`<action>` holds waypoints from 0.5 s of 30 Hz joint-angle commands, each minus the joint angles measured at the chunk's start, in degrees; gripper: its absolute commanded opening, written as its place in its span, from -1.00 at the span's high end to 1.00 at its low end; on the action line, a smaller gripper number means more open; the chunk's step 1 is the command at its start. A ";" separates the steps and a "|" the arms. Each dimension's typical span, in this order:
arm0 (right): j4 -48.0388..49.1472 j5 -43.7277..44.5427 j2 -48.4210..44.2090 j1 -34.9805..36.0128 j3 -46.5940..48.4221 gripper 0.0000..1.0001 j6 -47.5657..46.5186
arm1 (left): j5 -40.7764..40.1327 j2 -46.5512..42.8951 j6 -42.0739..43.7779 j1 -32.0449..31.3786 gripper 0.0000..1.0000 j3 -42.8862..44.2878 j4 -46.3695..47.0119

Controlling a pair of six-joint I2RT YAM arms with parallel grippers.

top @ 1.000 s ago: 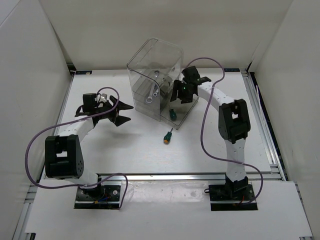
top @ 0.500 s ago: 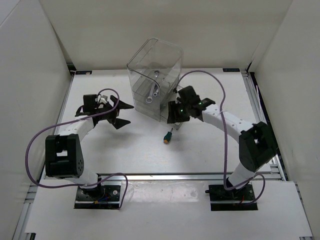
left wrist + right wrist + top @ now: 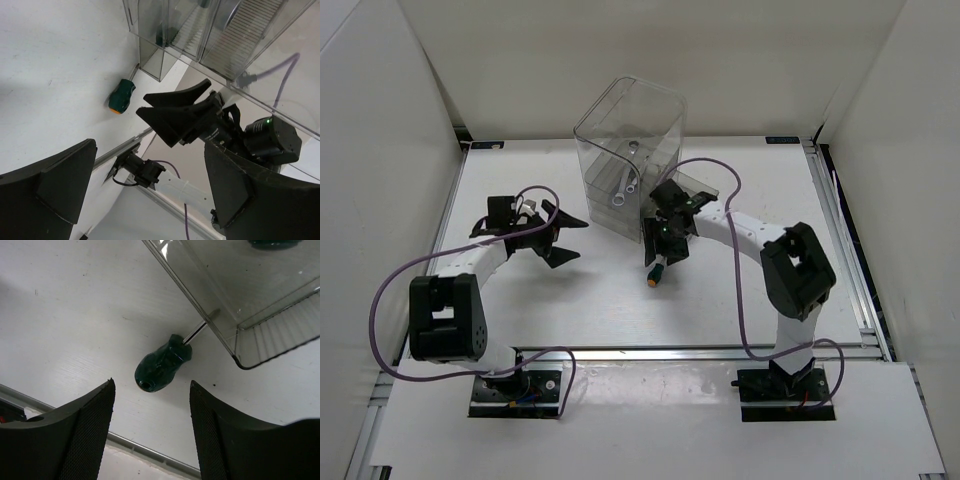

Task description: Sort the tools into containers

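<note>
Now the right gripper hangs spread and empty over the stubby green screwdriver, lying on the table just near of the organiser's open drawer. Best centre on the fat handle, then pinch across it. Left gripper gapes, idle.

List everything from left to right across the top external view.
left hand → wrenches inside the organiser → screwdriver → right elbow. The right hand sits directly over the screwdriver, so it has no place in the order.
</note>
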 commanded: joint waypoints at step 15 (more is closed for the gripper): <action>-10.23 -5.86 13.82 -0.50 8.10 0.02 3.99 | 0.75 -5.58 -0.13 -0.02 -0.98 -2.70 0.58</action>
